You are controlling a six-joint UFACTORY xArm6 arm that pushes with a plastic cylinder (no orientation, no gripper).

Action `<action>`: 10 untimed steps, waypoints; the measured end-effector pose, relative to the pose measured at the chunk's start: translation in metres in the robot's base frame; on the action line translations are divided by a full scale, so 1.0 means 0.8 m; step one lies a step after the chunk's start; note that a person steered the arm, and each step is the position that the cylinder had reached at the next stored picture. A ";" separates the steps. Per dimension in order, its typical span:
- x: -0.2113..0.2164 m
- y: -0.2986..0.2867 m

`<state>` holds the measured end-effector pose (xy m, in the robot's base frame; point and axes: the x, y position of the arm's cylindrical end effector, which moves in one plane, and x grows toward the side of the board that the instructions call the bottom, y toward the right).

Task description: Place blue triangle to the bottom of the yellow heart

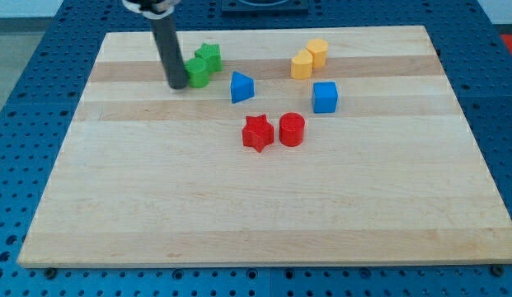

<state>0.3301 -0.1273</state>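
The blue triangle (241, 87) lies on the wooden board (264, 206), left of centre near the view's top. The yellow heart (302, 65) sits up and to the right of it, touching a second yellow block (317, 51). My tip (177, 85) is at the end of the dark rod, left of the blue triangle, with a gap between them. The tip stands right against a green block (198, 72), a cylinder.
A green star (209, 55) touches the green block near the view's top. A blue cube (325, 96) lies right of the triangle. A red star (257, 133) and a red cylinder (292, 129) sit side by side near the middle.
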 end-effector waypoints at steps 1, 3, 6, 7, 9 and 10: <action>0.008 0.030; 0.020 0.031; 0.043 0.135; 0.043 0.135; 0.043 0.110; 0.040 0.099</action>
